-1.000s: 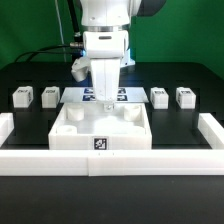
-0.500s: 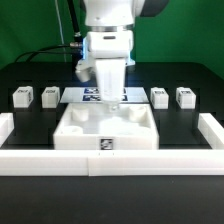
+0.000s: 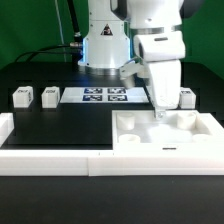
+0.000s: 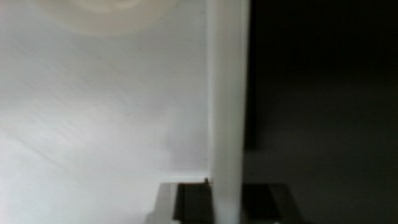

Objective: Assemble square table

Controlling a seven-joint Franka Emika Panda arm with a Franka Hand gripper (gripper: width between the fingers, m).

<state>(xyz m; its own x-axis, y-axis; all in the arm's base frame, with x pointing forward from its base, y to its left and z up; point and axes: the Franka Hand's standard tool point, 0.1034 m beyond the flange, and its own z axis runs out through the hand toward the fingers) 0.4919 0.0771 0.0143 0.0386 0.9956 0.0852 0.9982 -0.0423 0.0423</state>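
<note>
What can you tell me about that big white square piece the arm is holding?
The square tabletop looks like white plastic, lying flat with raised ribs facing up and a tag on its front edge. It sits at the exterior view's right, seemingly against the border wall. The gripper is shut on a thin rib.

My arm (image 3: 105,35) rising behind the claw, wrist (image 3: 160,48) straight above my claw (image 3: 160,112), claw pointing straight down, fingers (image 4: 185,205) closed tight, one dark pad either side of a thin upright wall of the slab (image 3: 200,142), wall pinched between them
</note>
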